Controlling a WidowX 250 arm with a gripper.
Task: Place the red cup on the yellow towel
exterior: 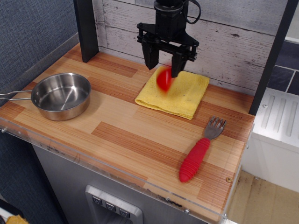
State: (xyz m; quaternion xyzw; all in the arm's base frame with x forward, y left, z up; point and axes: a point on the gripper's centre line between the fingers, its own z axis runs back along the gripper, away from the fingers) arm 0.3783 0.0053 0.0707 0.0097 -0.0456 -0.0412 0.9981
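The red cup looks blurred, just below the tips of my gripper and over the left part of the yellow towel. The jaws stand apart, wider than the cup, and do not seem to grip it. I cannot tell whether the cup touches the towel. The towel is a folded yellow square lying flat at the back of the wooden counter, near the plank wall.
A steel pan with a long handle sits at the left. A red-handled metal fork lies at the front right. A black post stands at the back left, another at the right edge.
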